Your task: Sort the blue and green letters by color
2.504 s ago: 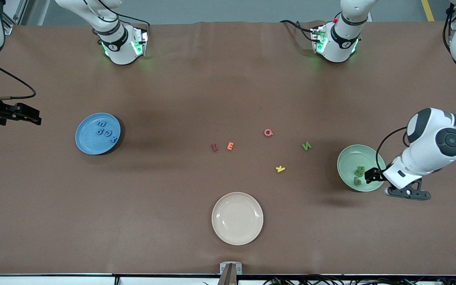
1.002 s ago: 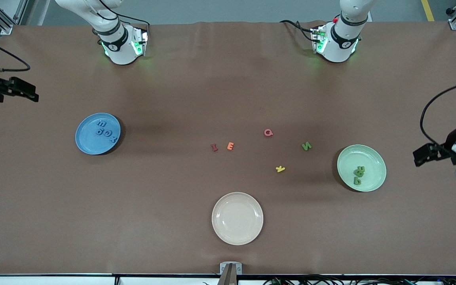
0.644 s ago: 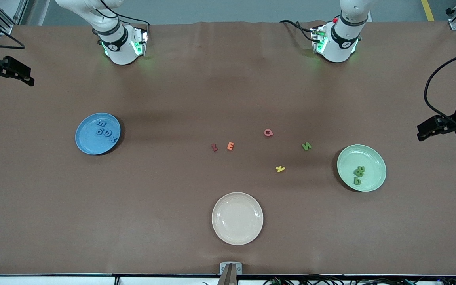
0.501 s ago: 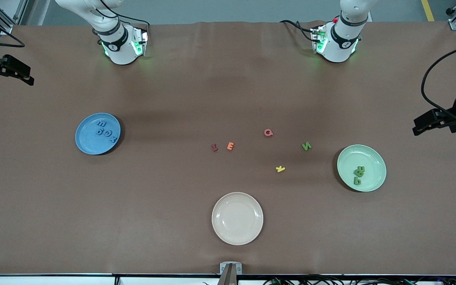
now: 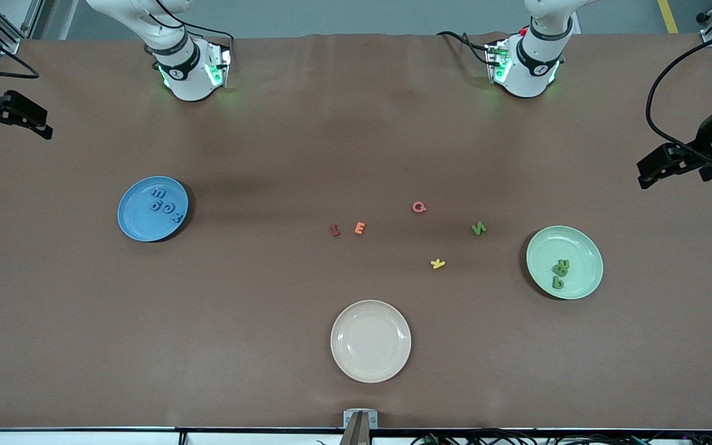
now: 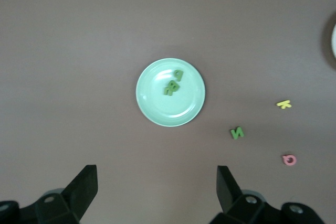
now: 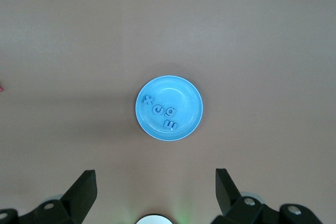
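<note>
Several blue letters [image 5: 165,206] [image 7: 163,113] lie in the blue plate [image 5: 136,224] [image 7: 181,92]. A small heap of green letters [image 5: 560,272] [image 6: 172,85] lies in the pale green plate [image 5: 581,247] [image 6: 181,113]. One green N [image 5: 478,228] [image 6: 237,132] lies on the table beside that plate, toward the middle. My left gripper [image 5: 645,175] [image 6: 156,187] hangs open and empty over bare table at the left arm's end. My right gripper [image 5: 44,127] [image 7: 155,190] hangs open and empty over the table's edge at the right arm's end.
A pink Q [image 5: 418,207], an orange E [image 5: 360,228], a red I [image 5: 334,230] and a yellow k [image 5: 437,264] lie mid-table. A cream plate [image 5: 371,340] stands near the front camera's edge. The arms' bases [image 5: 189,68] [image 5: 526,65] stand along the table's edge.
My left gripper has risen from the green plate, swung out to the table's end, then toward the bases. My right gripper has also drifted toward the bases. No letter has moved.
</note>
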`<state>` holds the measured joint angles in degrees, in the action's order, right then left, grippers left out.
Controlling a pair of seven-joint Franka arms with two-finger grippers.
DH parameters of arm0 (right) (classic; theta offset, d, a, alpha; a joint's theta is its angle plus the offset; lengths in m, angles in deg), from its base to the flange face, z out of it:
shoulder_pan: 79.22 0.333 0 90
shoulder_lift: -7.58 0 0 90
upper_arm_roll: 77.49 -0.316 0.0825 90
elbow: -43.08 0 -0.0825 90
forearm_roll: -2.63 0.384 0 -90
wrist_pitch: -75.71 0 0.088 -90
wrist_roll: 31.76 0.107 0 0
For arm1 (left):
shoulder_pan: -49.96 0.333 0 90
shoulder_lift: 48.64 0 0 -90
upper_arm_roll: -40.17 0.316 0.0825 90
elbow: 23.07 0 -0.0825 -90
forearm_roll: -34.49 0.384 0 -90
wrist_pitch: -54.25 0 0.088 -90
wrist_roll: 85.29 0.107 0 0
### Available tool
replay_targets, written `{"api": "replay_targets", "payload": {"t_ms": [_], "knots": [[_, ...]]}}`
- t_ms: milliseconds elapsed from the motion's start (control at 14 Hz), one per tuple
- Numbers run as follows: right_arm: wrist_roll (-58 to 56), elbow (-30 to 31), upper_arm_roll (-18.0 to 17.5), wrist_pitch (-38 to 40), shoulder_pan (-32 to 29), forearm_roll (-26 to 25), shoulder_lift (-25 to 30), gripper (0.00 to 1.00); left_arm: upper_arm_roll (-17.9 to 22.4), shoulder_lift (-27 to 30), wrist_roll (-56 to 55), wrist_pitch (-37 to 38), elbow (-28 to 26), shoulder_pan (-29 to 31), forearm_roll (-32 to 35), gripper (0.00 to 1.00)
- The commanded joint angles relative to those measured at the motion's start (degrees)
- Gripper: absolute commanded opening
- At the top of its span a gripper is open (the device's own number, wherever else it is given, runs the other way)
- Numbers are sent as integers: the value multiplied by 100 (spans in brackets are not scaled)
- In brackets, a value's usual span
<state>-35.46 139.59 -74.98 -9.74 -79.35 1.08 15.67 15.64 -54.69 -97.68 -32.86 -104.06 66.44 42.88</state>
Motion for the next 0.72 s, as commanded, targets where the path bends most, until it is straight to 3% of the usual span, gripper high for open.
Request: {"api": "replay_targets", "payload": {"t_ms": [0,143,644], "knots": [[9,70,-145,-60,-136,85,78,100,1551,340,175,55,-154,-1353,-310,100],[9,70,-145,-121,-136,85,78,100,1977,437,184,37,-163,-1718,-382,100],[27,-237,-119,-113,-171,181,-1,100,2232,639,439,-209,-480,-1788,-759,100]]}}
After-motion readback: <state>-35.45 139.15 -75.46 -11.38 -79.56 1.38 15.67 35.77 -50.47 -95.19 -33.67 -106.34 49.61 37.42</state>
